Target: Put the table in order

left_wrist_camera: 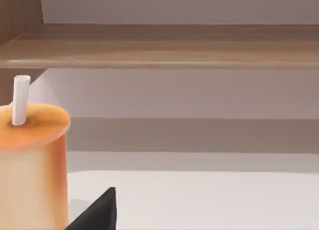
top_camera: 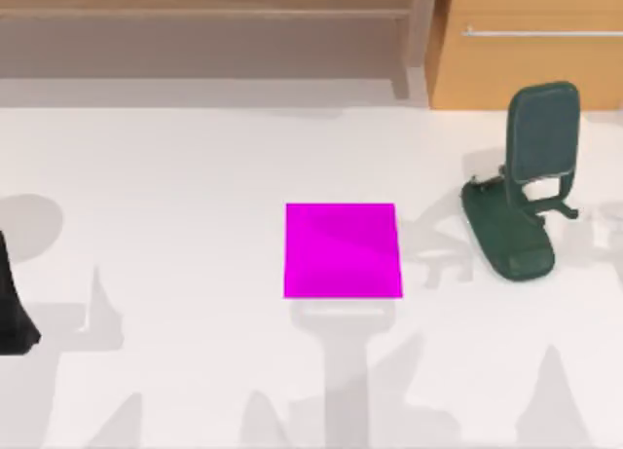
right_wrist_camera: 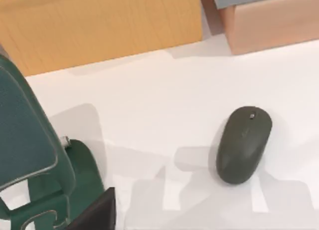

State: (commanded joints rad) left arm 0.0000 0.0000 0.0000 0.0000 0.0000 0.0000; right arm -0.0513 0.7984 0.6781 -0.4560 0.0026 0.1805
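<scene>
One broad white worktop (top_camera: 175,176), running across the whole top view, from the shelf (top_camera: 204,30) and cabinet (top_camera: 526,50) at the back down to the near edge. At its middle, flat, a magenta pad (top_camera: 343,251), square to the edges and touching nothing else. Right of the pad and apart from it, a dark green stand (top_camera: 521,191): base flat on the white surface, backrest tilted up toward the cabinet. Across the cabinet front, a thin pale handle (top_camera: 545,32).

At the top view's left edge, a black part of the left arm (top_camera: 12,313), low over the worktop, well apart from the pad. Grey arm shadows spread over the near half of the surface.

From the left wrist: a black tip of the left hand (left_wrist_camera: 97,212) at the frame's edge; wide or narrow, cannot tell. Close by, an orange cup (left_wrist_camera: 32,165), upright, with a white straw (left_wrist_camera: 21,100) poking from its lid. Beyond, the wooden shelf board against a grey wall.

From the right wrist: a black tip of the right hand (right_wrist_camera: 97,212), just beside the green stand's base; grip likewise cannot be told. Farther along the worktop, a dark mouse (right_wrist_camera: 244,144) lying flat, well apart from the stand. Behind, the cabinet's wood front and a tan box (right_wrist_camera: 274,25).
</scene>
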